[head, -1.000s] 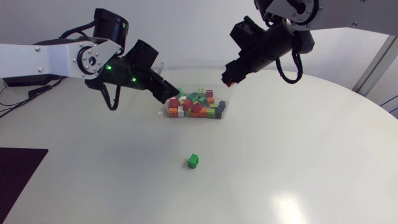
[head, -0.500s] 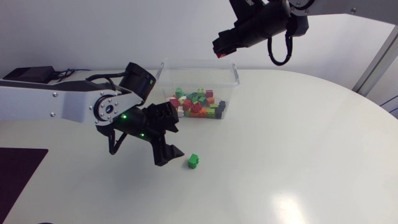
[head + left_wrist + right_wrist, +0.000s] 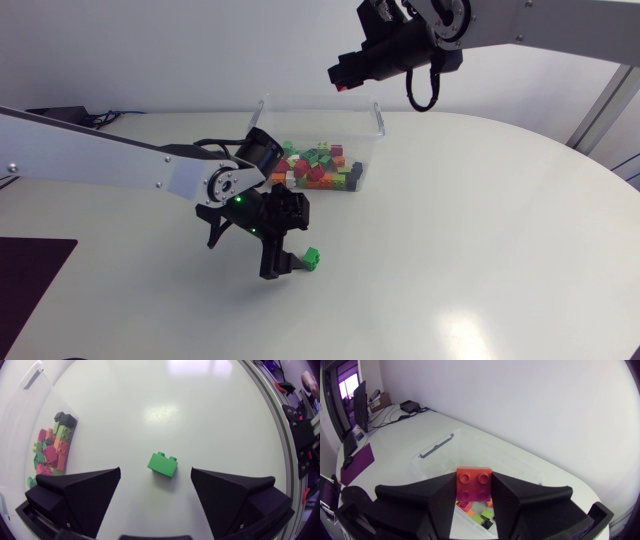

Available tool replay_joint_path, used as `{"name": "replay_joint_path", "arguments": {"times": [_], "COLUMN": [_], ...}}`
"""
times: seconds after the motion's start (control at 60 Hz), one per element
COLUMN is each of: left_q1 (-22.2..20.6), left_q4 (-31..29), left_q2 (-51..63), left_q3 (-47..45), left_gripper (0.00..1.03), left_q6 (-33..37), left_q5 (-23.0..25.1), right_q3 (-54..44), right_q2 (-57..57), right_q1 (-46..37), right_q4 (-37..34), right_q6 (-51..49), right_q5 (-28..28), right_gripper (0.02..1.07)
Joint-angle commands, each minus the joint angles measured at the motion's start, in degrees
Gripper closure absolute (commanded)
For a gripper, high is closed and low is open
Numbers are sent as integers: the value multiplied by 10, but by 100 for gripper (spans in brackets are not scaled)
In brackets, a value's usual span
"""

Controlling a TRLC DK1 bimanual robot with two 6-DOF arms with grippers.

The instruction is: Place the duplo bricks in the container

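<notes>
L gripper (image 3: 155, 474) jaws spread wide, w/ a bright green duplo brick (image 3: 163, 464) between them, clear of both fingers, on its side on the white table (image 3: 480, 250). R gripper (image 3: 343, 79) jaws pinch a red-orange 2x2 brick (image 3: 474, 485), held above the clear container (image 3: 379, 120). The container holds mixed red, green, orange & black bricks (image 3: 318, 168).

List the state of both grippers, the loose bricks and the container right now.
left gripper: open, straddling green brick, not touching
green brick: lying on table, ungripped
right gripper: shut on red brick
red brick: held aloft near container
container: lidless, partly filled with bricks
</notes>
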Motion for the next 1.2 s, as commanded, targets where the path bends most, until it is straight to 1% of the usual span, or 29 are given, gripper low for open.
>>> {"name": "replay_joint_path", "arguments": {"times": [0.0,0.1,0.167,0.183,0.2,0.217,0.25,0.333,0.4,0.5,0.6,0.633,0.7,0.75,0.85,0.933,0.983,1.083,1.133,1.183], "left_q1": [-9,-14,-15,-15,-14,-14,-13,-12,-12,-16,-20,-21,-20,-21,-23,-25,-28,-30,-32,-34], "left_q4": [-11,-21,-30,-32,-37,-41,-47,-51,-66,-70,-73,-83,-92,-97,-121,-144,-156,-172,-179,-184], "left_q2": [27,41,49,52,54,56,58,65,77,88,97,106,114,117,127,134,135,141,143,144], "left_q3": [22,30,34,36,39,41,45,53,72,83,89,98,106,112,133,149,156,166,171,175], "left_gripper": [7,7,7,7,7,8,8,9,10,11,15,16,16,19,20,23,28,29,35,39], "left_q6": [30,48,64,66,74,83,89,101,109,115,123,127,134,137,138,142,144,145,145,145], "left_q5": [4,4,4,4,4,4,4,4,4,4,4,4,4,4,4,4,4,4,4,4], "right_q3": [22,32,42,48,51,53,56,69,71,56,24,7,-20,-45,-92,-132,-157,-207,-226,-243], "right_q2": [32,48,62,66,69,71,73,82,83,65,34,16,-10,-33,-83,-126,-150,-197,-218,-237], "right_q1": [7,6,5,5,5,5,6,7,8,8,8,8,5,2,-4,-13,-18,-32,-38,-45], "right_q4": [8,10,12,10,9,9,9,2,2,2,2,3,4,4,6,6,7,14,14,13], "right_q6": [15,16,19,19,18,18,18,18,19,19,16,15,12,9,4,4,3,1,1,-2], "right_q5": [4,6,9,9,9,9,9,9,8,8,8,7,6,5,2,-4,-8,-15,-18,-20], "right_gripper": [84,82,67,59,56,51,46,16,7,7,7,7,7,7,7,7,7,7,7,7]}}
